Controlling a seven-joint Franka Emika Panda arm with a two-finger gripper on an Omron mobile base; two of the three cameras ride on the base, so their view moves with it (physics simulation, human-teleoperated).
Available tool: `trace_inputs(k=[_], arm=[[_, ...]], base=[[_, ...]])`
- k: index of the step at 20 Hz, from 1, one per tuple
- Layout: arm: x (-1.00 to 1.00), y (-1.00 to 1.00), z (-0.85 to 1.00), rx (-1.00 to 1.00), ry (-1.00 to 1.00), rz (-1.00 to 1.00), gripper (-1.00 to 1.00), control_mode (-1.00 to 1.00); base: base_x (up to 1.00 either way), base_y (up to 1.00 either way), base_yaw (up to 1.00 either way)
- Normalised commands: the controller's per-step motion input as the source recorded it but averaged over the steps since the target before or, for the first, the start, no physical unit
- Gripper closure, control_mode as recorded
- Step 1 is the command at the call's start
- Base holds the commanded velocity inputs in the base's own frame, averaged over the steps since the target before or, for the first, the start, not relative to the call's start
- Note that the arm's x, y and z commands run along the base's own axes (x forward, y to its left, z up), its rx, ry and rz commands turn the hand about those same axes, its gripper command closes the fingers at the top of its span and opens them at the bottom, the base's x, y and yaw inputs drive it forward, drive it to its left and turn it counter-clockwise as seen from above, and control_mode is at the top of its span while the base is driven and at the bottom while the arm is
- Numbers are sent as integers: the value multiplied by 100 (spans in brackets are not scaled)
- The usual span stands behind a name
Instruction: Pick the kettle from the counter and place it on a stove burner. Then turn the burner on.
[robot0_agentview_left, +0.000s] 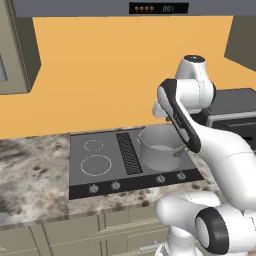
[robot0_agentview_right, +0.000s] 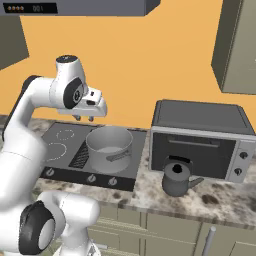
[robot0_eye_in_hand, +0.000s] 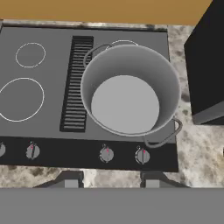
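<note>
The dark grey kettle (robot0_agentview_right: 177, 179) stands upright on the mottled counter (robot0_agentview_right: 225, 202), in front of a toaster oven and right of the stove (robot0_agentview_right: 70, 145). My gripper (robot0_agentview_right: 84, 119) hangs open and empty above the stove, near the front edge of a large steel pot, far left of the kettle. In the hand view its fingertips (robot0_eye_in_hand: 66, 179) rise at the bottom, wide apart, gripper (robot0_eye_in_hand: 109, 180) looking down on the stove (robot0_eye_in_hand: 52, 144). The large burner (robot0_eye_in_hand: 20, 99) ring lies bare at the front left, also burner (robot0_agentview_left: 96, 165). Several knobs, such as one knob (robot0_eye_in_hand: 106, 154), line the front strip.
A big empty steel pot (robot0_eye_in_hand: 127, 94) with loop handles covers the stove's right half. A black toaster oven (robot0_agentview_right: 200, 140) stands on the counter to the right, close behind the kettle. A smaller ring (robot0_eye_in_hand: 30, 54) lies behind the large one. A range hood (robot0_agentview_left: 125, 7) hangs overhead.
</note>
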Motion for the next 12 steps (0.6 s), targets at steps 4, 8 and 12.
trace_inputs(k=[4, 8, 12], arm=[[-41, -39, -7, 1, -11, -3, -100, -100], [-85, -94, -20, 9, -19, -10, -100, -100], [-85, -100, -26, 13, -16, -16, -100, -100]], base=[[0, 0, 0], [0, 0, 0], [0, 0, 0]])
